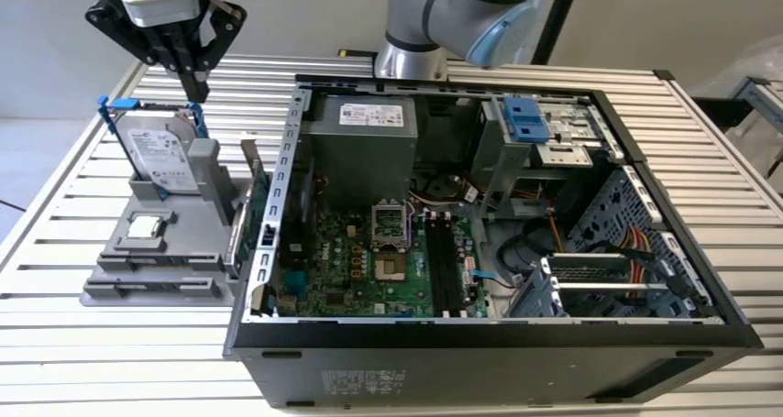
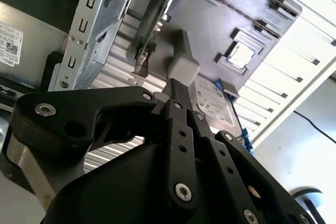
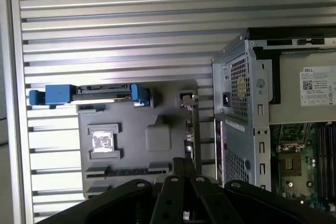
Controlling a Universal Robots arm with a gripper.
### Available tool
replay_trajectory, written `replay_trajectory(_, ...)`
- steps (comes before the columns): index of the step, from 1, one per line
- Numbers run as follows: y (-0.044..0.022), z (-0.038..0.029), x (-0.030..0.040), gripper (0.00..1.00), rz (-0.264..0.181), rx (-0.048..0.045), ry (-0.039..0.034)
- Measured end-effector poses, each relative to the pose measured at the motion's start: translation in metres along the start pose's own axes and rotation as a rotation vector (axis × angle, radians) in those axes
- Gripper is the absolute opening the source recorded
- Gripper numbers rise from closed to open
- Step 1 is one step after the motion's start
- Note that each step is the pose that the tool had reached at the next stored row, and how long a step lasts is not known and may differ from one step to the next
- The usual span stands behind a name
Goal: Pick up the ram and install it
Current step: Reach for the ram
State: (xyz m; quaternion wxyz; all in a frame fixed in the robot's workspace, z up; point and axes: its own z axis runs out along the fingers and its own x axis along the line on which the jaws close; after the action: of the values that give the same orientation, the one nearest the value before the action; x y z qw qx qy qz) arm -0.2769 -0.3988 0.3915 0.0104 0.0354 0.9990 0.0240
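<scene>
While my black claw (image 1: 196, 87) hung above the far end of the flat grey plastic parts stand (image 1: 157, 287), its two fingers were pressed together with nothing between them. I touched none of the parts below.

The long, thin, grey-green ram stick (image 2: 156, 24) stood on its long edge in a slot across the near end of the stand, which lay beside the open black-and-silver computer case (image 1: 490, 348). It was below my fingertips and off to one side of them, clearly apart from me.

Closer under my claw, the boxy silver hard drive in its blue frame (image 1: 163, 156) stood upright in the stand. The small square silver processor chip (image 1: 147, 224) lay flat in its own recess. Stand and case both rested on the white slatted metal table (image 1: 49, 344), and the case lay open with its green motherboard (image 1: 348, 270) facing up.
</scene>
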Motion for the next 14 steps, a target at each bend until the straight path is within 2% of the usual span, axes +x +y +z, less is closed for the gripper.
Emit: replay_trajectory(14,-0.0016,-0.0001,0.0226,0.0,0.0,0.0,0.0)
